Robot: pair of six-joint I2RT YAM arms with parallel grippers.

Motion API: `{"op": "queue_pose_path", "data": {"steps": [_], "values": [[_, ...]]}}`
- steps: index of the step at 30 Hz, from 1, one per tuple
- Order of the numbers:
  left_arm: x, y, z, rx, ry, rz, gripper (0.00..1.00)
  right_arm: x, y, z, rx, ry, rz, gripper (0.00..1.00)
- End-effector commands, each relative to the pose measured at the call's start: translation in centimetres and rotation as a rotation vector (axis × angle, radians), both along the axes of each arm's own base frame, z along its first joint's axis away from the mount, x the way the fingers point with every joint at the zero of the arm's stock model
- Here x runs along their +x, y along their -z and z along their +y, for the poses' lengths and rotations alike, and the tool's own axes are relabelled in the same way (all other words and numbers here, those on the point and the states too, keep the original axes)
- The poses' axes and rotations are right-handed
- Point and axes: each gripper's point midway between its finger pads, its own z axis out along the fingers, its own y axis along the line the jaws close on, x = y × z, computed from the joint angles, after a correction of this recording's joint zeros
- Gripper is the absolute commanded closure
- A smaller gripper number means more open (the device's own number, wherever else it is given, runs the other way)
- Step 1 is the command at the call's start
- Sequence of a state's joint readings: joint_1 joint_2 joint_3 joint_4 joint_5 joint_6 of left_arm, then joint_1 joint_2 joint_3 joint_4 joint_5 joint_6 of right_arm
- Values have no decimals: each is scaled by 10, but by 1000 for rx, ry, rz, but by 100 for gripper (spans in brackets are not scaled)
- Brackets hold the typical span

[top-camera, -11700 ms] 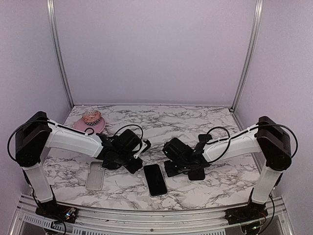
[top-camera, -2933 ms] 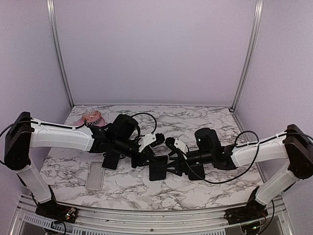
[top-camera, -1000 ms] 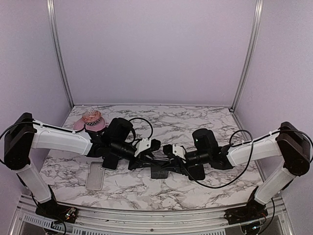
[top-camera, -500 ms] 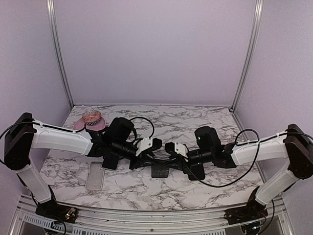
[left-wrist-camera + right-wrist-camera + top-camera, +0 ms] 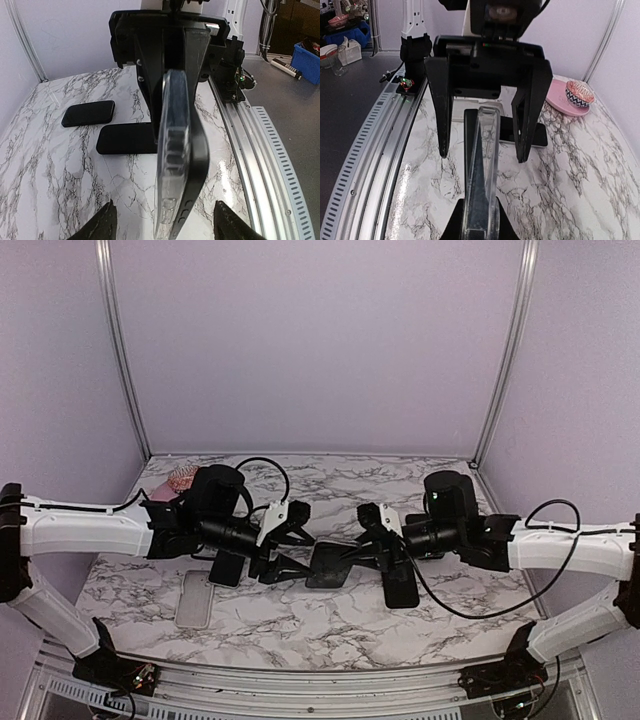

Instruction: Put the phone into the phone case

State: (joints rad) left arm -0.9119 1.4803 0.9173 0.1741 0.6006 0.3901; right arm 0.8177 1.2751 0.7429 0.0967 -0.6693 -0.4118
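Note:
A black phone and a clear phone case are held together, edge-up, above the table's middle. My right gripper is shut on one end of the pair. At the other end the black edge bows away from the clear shell. My left gripper stands open. Its fingertips are apart from the pair on both sides, touching nothing. In the right wrist view its two black fingers straddle the far end of the case. From above, the left gripper faces the right gripper.
A second clear case lies flat at the front left. Three black slabs lie on the marble, one under the left arm and two under the right. A pink plate sits at the back left. A metal rail runs along the near edge.
My left gripper has opened, let go of the phone and case, and drawn back to the left. The right gripper has kept its hold and lifted the pair slightly up and right.

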Motion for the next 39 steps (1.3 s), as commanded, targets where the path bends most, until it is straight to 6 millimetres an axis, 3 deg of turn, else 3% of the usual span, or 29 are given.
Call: {"op": "queue_pose_path", "data": {"steps": [1,4,6,8,11,15,17,20,22,26,32,36,39], "values": [[-17,-25,-5,-65,47,-5,38,-13,-72,2,177,-82,-77,100],[-20,-30,-8,-70,43,-39,51,-20,-88,1,225,-113,-88,100],[-21,-33,-9,-78,37,-42,71,-25,-95,1,251,-138,-91,100],[-21,-39,-11,-91,28,-48,100,-26,-96,2,256,-145,-90,100],[-20,-43,-10,-108,4,-52,100,-22,-90,2,243,-122,-83,96],[-2,-32,-6,-71,-112,-42,100,-4,-59,2,148,-23,-58,75],[-1,-26,-5,-61,-129,-31,100,1,-48,2,111,-1,-40,70],[-6,-26,-6,-67,-109,-6,100,3,-44,7,103,-4,-3,54],[-8,-29,-8,-77,-100,5,100,1,-46,10,115,-24,13,50],[-11,-39,-8,-134,-94,27,100,1,-42,13,136,-33,51,50],[-17,-75,-5,-356,-89,183,100,5,-44,11,210,26,97,53],[-18,-90,-8,-429,-53,299,100,8,-48,12,252,62,144,75],[-19,-95,-7,-456,-35,326,100,1,-48,13,257,26,173,86]]}}
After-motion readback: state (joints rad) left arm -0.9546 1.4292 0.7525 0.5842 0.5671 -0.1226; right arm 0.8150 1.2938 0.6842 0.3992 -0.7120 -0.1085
